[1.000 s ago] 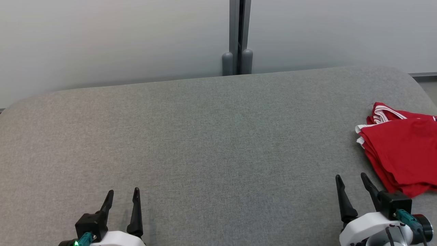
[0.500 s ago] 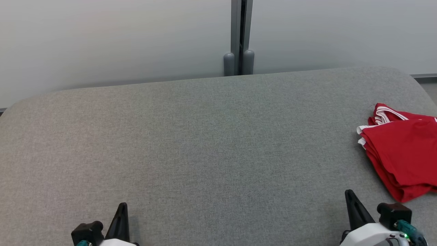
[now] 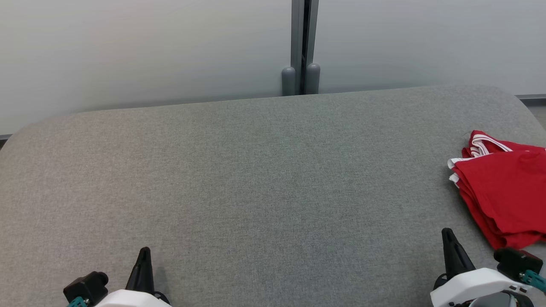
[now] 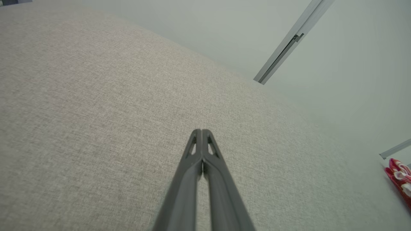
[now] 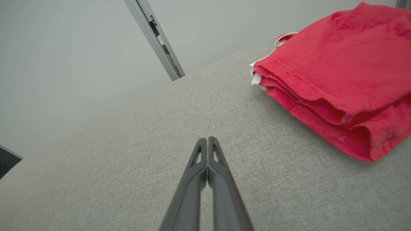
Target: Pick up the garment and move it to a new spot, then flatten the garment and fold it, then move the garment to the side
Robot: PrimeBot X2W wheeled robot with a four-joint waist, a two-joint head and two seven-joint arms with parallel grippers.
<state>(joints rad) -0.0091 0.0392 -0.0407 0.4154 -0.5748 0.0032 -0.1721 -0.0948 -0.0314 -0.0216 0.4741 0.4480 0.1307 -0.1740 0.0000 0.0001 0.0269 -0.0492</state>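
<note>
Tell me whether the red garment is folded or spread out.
Folded: the red garment lies in a compact stack, several layered edges showing.

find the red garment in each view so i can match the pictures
Head view: red garment at the right edge, middle height, cut by the frame.
Left wrist view: a small red sliver of it at the lower right edge.
Right wrist view: a large folded stack, upper right.
Shared landmark: the grey wall post, in all three.

Grey fabric surface [image 3: 256, 170] — behind it a pale wall [image 3: 128, 51] (split by a grey post [image 3: 302, 38]).
</note>
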